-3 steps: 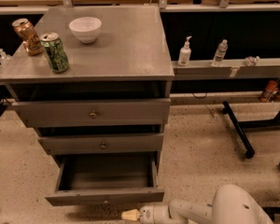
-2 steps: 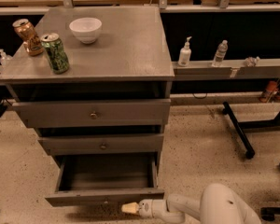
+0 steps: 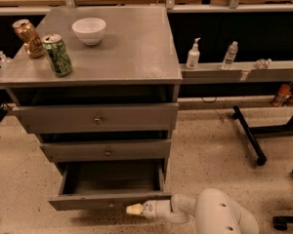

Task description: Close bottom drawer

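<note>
The grey wooden cabinet (image 3: 95, 57) has three drawers. The bottom drawer (image 3: 110, 200) stands pulled out, its inside empty, and its knob is visible. My gripper (image 3: 133, 209) is at the bottom of the camera view, on the end of my white arm (image 3: 210, 216). Its pale tip sits against the lower right part of the bottom drawer's front panel. The middle drawer (image 3: 106, 150) and the top drawer (image 3: 95, 118) above it are pushed in further.
On the cabinet top stand a white bowl (image 3: 89, 30), a green can (image 3: 57, 55) and an orange can (image 3: 28, 31). A ledge to the right holds a pump bottle (image 3: 192, 55) and a water bottle (image 3: 230, 55). A black stand's leg (image 3: 249, 135) lies on the speckled floor at the right.
My arm has moved forward toward the drawer front, and the gripper tip has come up against the front panel. The drawer looks a little less far out than before.
</note>
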